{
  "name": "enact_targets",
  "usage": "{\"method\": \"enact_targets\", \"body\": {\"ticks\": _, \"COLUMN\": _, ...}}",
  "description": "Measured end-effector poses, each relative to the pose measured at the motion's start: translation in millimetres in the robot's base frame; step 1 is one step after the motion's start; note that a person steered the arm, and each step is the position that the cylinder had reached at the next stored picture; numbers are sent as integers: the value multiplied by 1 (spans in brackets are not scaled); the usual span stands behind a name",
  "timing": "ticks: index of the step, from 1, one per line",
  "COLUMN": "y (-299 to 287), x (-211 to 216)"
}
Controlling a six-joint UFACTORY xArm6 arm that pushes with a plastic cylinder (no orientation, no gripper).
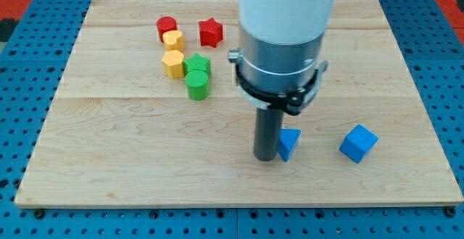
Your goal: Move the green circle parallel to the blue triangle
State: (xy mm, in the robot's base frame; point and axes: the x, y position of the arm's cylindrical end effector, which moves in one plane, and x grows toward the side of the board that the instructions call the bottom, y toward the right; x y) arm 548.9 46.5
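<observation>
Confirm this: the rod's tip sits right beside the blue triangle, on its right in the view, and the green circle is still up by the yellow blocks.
Wrong side. In the camera view my tip sits right beside the blue triangle on its left, not its right. The green circle is indeed up by the yellow blocks.

On the tabletop (109, 174), my tip (266, 158) touches the blue triangle (290, 143) on its left side as the view shows it, and the blue cube (358, 143) lies apart from the triangle to the view's right, level with it. All the other blocks cluster well up and to the view's left of the triangle. The green circle (197, 86) is nearest it, then the green star (196, 65) and yellow hexagon (172, 64), and farthest the red star (210, 32), a second yellow block (172, 39) and the red circle (166, 27).
</observation>
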Motion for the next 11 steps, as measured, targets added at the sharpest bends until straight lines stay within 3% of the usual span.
{"method": "enact_targets", "body": {"ticks": 3, "y": 2, "x": -15}}
{"method": "enact_targets", "body": {"ticks": 4, "y": -47, "x": -38}}
{"method": "enact_targets", "body": {"ticks": 6, "y": -34, "x": -148}}
{"method": "enact_targets", "body": {"ticks": 7, "y": -121, "x": -174}}
{"method": "enact_targets", "body": {"ticks": 8, "y": -148, "x": -173}}
{"method": "enact_targets", "body": {"ticks": 10, "y": -91, "x": -102}}
{"method": "enact_targets", "body": {"ticks": 11, "y": -69, "x": -108}}
